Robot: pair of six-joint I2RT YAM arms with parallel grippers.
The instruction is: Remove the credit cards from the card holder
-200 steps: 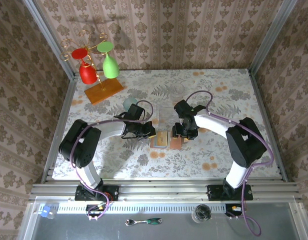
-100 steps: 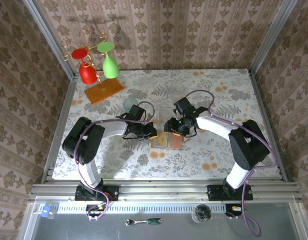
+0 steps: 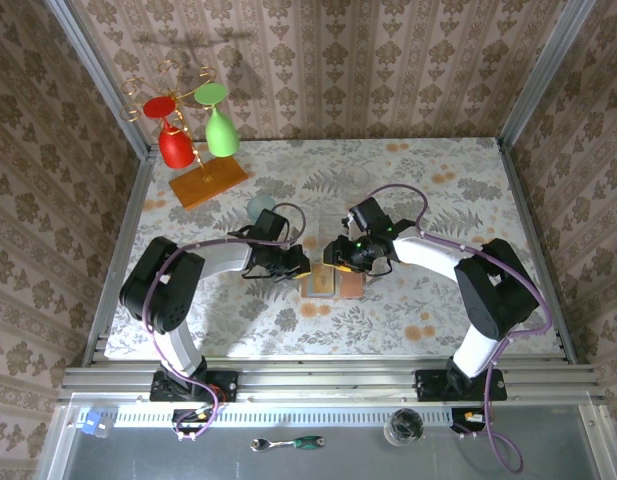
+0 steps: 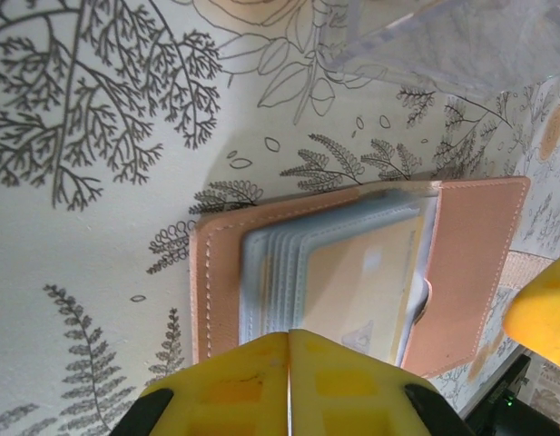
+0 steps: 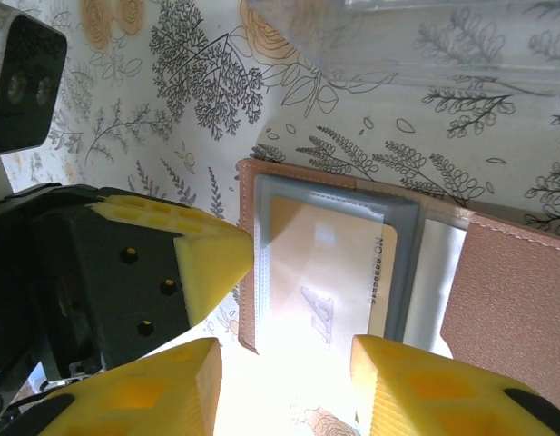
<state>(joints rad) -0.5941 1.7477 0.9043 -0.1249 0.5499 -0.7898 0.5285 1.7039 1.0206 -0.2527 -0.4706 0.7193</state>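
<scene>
The card holder [image 3: 333, 283] lies open on the flowered table, brown outside [image 5: 515, 291] with grey-blue pockets [image 4: 261, 272]. An orange-tan credit card [image 5: 325, 272] sits in its top clear pocket [image 4: 361, 291]. My left gripper [image 4: 289, 341] is shut, its joined yellow tips resting over the pockets' near edge at the holder's left side [image 3: 301, 265]. My right gripper [image 5: 284, 363] is open just above the holder [image 3: 340, 255], one finger on each side of the card's lower end, with nothing clamped. The left gripper's fingertip [image 5: 207, 254] shows beside the holder's left border.
A clear plastic box [image 5: 407, 36] stands just beyond the holder [image 4: 443, 36]. A wooden rack base [image 3: 208, 183] with a red and a green glass [image 3: 198, 135] is at the back left. A small teal round thing [image 3: 258, 207] lies near the left arm.
My right gripper has swung left over the open holder and its jaws have narrowed. The left gripper has stayed shut at the holder's left edge.
</scene>
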